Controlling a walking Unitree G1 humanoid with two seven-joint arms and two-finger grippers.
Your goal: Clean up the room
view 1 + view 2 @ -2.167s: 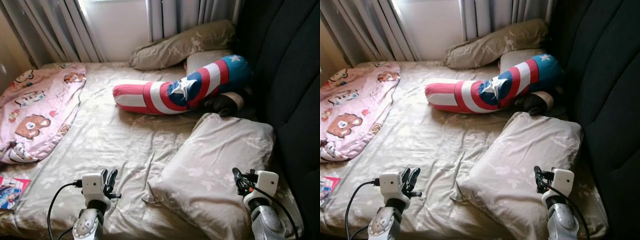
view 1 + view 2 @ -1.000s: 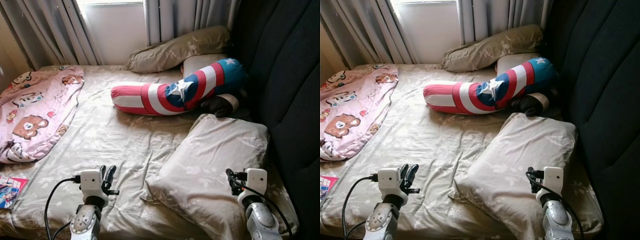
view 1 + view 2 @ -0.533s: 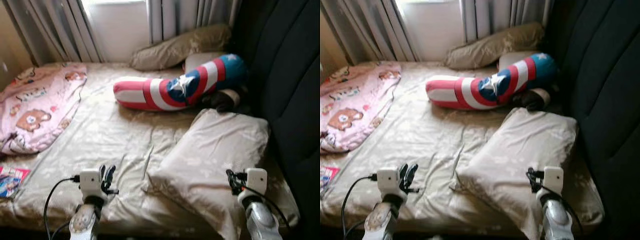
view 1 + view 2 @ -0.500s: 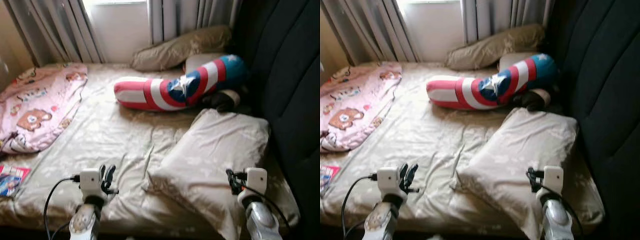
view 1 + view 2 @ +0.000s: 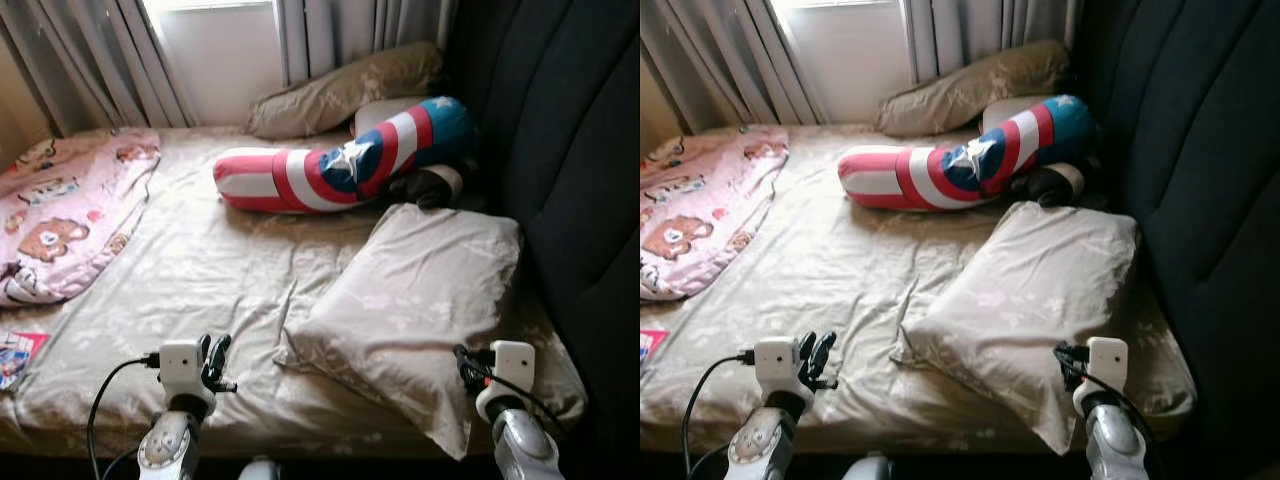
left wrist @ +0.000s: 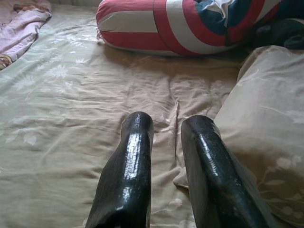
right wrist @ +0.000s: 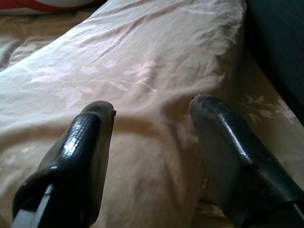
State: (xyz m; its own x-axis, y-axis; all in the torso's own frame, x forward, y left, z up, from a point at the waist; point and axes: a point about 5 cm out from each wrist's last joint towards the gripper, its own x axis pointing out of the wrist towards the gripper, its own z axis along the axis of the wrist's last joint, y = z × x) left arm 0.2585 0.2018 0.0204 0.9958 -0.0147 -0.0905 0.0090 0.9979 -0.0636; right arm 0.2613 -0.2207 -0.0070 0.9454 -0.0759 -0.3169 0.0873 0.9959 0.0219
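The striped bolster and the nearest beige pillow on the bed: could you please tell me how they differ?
The striped bolster is a long, bent tube in red, white and blue with a star; the beige pillow is flat, roughly rectangular and faintly floral. The bolster lies across the bed nearer the window; the pillow lies by the near edge, its corner hanging off in front of the right gripper. Both rest on the same beige sheet.

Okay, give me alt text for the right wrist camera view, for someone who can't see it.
The open right gripper hovers just above a beige floral pillow, its two black fingers spread apart and holding nothing. Beside the pillow lies a matching beige bedsheet, next to a dark headboard.
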